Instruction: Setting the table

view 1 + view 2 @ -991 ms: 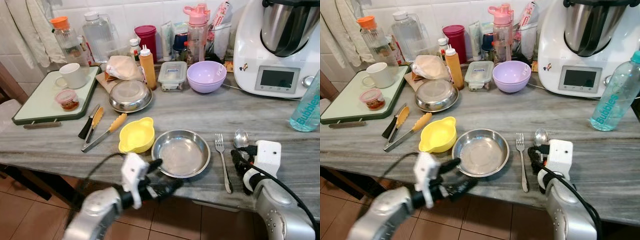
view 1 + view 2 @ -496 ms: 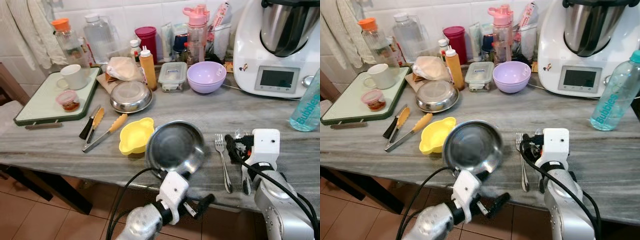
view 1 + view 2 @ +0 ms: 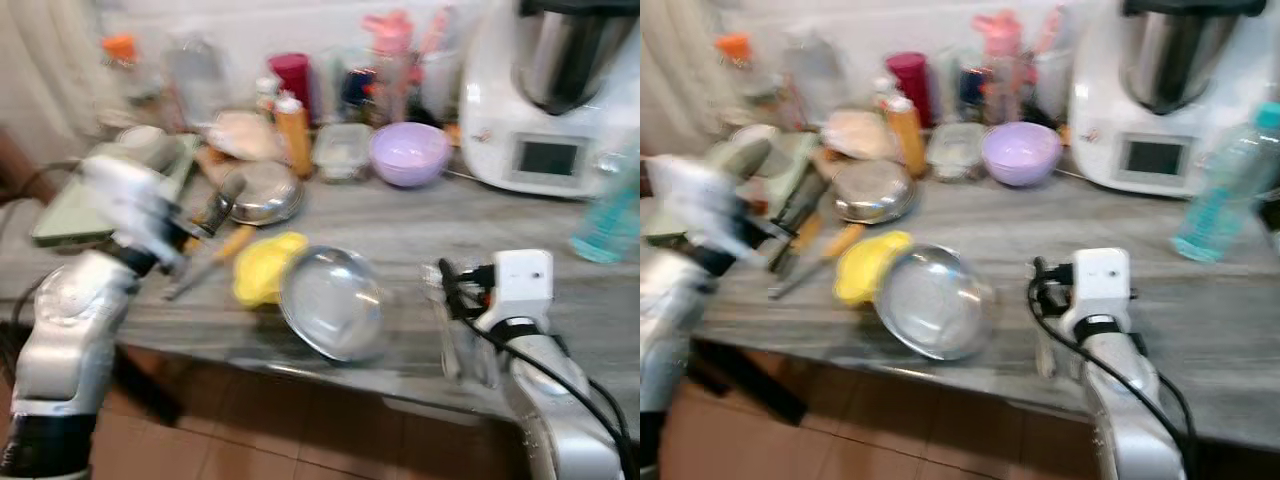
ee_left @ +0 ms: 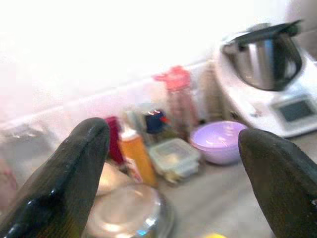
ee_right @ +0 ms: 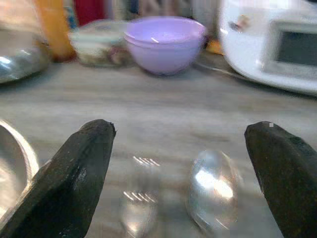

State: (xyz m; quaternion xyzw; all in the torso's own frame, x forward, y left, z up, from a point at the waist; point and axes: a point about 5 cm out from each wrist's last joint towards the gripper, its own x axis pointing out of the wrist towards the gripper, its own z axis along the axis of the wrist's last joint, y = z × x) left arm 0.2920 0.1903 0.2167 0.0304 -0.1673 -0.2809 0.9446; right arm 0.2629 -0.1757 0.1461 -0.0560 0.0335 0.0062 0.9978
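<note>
Over the blurred fork [image 5: 141,198] and spoon [image 5: 214,191], the right gripper's jaws apparently gape wide.

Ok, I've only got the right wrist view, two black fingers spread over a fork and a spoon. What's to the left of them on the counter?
Observer: A steel plate sits near the counter edge, left of the fork and spoon.
Operator: Anything touching that plate?
Observer: A yellow bowl lies against its far-left rim.
Operator: And where's the left gripper?
Observer: The left gripper is raised over the counter's left part, fingers open, holding nothing.
Operator: Is my right gripper down on the cutlery?
Observer: The right gripper is just above it, open.
</note>
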